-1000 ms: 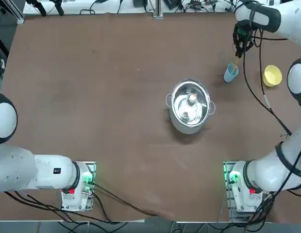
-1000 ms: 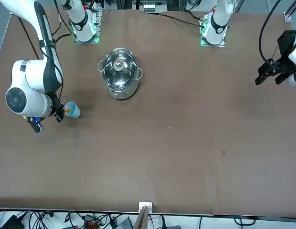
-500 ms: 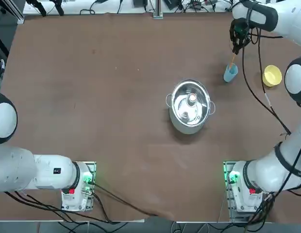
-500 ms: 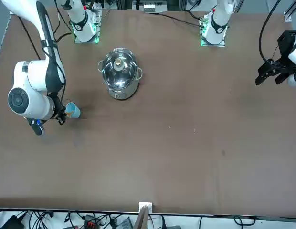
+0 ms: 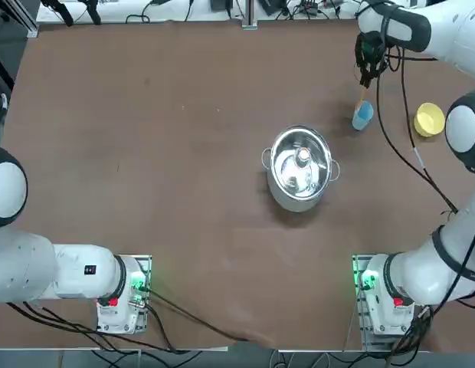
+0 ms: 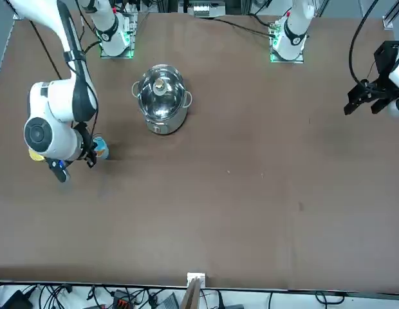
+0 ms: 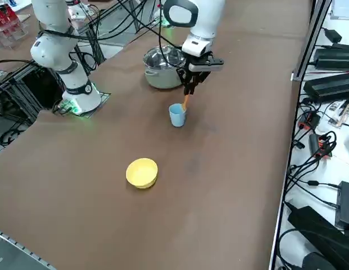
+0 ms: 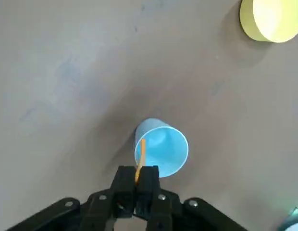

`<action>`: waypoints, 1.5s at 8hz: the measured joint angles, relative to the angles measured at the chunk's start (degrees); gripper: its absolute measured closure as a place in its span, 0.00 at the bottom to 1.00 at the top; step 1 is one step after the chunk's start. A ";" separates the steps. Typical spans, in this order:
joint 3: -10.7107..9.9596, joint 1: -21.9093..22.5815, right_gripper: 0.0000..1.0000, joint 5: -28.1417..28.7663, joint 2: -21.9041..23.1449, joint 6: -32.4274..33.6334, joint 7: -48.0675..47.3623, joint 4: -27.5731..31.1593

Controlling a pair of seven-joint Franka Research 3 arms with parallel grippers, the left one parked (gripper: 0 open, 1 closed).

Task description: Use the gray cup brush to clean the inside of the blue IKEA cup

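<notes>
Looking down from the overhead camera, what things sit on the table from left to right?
Steel pot → blue cup, with the brush held by the right gripper dipping into it → yellow bowl.

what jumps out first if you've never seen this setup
The right arm's hand, at the table's far right corner from the robot, is shut on a thin orange-handled brush whose tip dips into a small blue cup. A shiny steel pot sits mid-table, and a yellow bowl lies near the right edge.
</notes>
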State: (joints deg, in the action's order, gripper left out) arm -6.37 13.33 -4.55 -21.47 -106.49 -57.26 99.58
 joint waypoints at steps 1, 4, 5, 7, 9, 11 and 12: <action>0.00 0.00 0.96 0.00 0.11 1.31 -0.01 -0.18; -0.26 -0.08 0.96 -0.03 1.04 5.33 0.67 -0.75; -0.56 -0.23 0.96 -0.06 1.67 6.41 1.93 -1.00; -1.68 -0.93 0.96 -0.17 2.28 8.80 6.04 -2.84; -2.50 -3.14 0.96 -0.51 2.67 10.87 13.08 -4.76; -3.37 -5.87 0.96 -3.77 2.97 11.31 20.37 -5.11; -3.54 -6.98 0.96 -6.76 2.93 11.20 22.56 -5.03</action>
State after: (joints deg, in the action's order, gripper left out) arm -9.91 6.35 -11.31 -18.54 -95.29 -34.70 94.55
